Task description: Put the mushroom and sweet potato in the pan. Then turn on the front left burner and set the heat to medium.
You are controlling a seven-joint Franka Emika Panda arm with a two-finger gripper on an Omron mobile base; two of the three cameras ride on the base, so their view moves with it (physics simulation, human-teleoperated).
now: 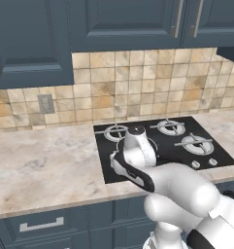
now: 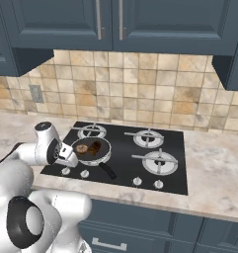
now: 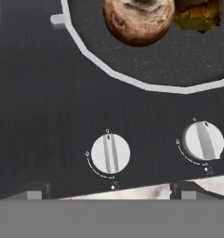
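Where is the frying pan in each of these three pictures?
Left base view: I cannot make it out; the arm stands in front of the front left burner.
Right base view: the pan sits on the front left burner, left of centre, handle pointing toward the knobs.
Hand view: its pale rim curves across the top.
Shared landmark: the black stove top.

base views: flank arm, share stove (image 2: 125, 153) | hand view: close above knobs (image 3: 110, 153)
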